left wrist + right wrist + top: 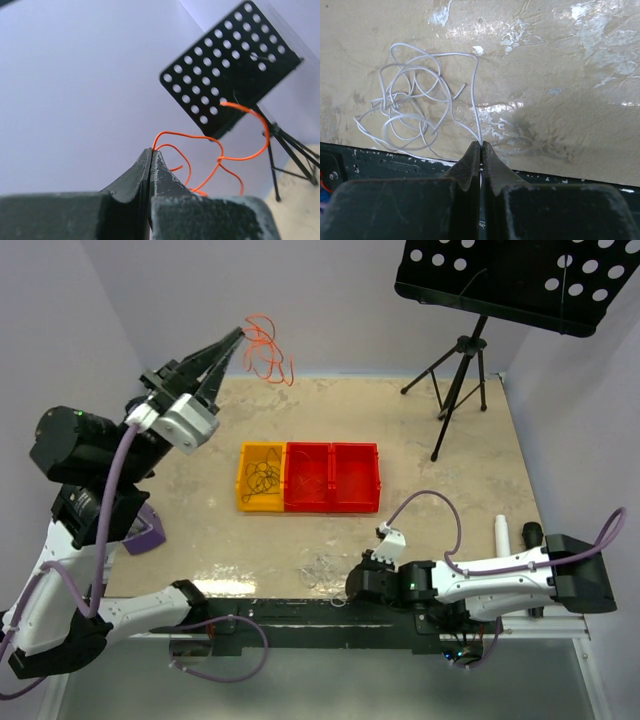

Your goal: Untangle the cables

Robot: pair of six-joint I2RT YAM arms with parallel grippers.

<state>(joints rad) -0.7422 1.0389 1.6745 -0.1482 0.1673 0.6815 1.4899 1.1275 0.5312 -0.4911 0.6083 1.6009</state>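
My left gripper (236, 336) is raised high over the table's far left, shut on an orange-red cable (266, 352) that dangles from its tips in loose loops. In the left wrist view the closed fingertips (152, 151) pinch that orange cable (220, 159) partway along. My right gripper (348, 592) lies low at the table's near edge, shut on a white cable (320, 570). The right wrist view shows the white cable (415, 110) as a loose tangle on the tabletop, with two strands running into the closed tips (481, 144). Black cables (263, 476) lie coiled in the yellow bin (243, 490).
Two red bins (332, 502) stand joined to the yellow one mid-table. A black perforated music stand (520, 280) on a tripod (455, 380) stands at the back right. A purple object (147, 532) sits at the left edge, a white cylinder (503, 535) at the right.
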